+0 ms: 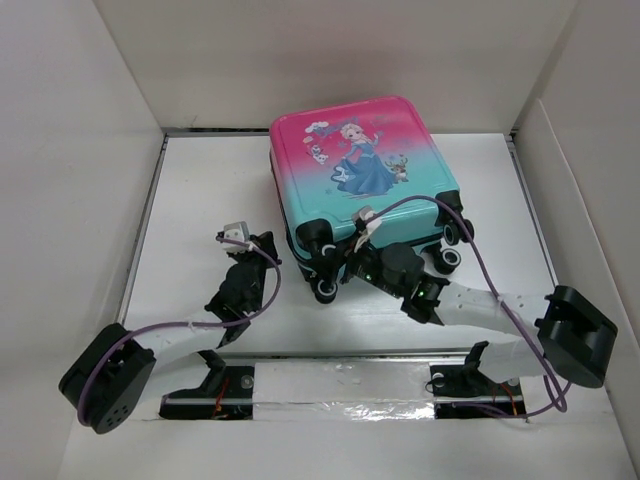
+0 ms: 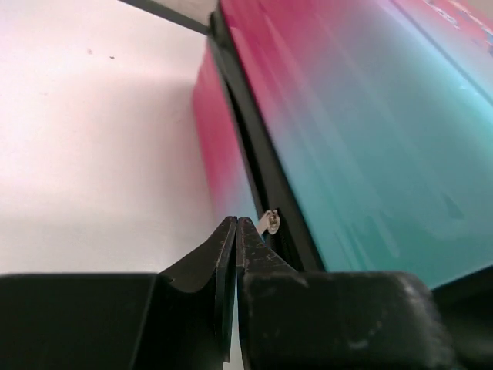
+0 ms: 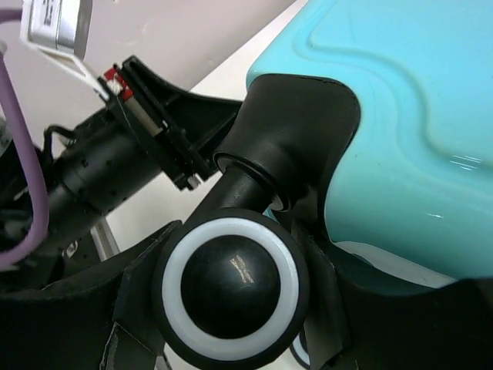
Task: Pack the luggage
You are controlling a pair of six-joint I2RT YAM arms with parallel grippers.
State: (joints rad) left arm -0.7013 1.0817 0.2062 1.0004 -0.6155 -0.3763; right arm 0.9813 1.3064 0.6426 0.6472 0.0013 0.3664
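The luggage [image 1: 360, 165] lies flat and closed on the white table, pink-to-teal shell with the princess print facing up, wheels toward the arms. My left gripper [image 1: 283, 252] sits at its near left edge. In the left wrist view its jaws [image 2: 236, 223] are shut tip to tip with nothing between them. A small metal zipper pull [image 2: 271, 222] hangs just right of the tips on the black zipper seam. My right gripper [image 1: 338, 266] is at the near left corner, its fingers [image 3: 135, 281] closed on either side of a black-and-white wheel [image 3: 235, 289].
White walls [image 1: 90, 150] box in the table on the left, back and right. A rail with silver tape [image 1: 340, 385] runs along the near edge between the arm bases. The left arm's wrist [image 3: 115, 162] lies to the left of the gripped wheel.
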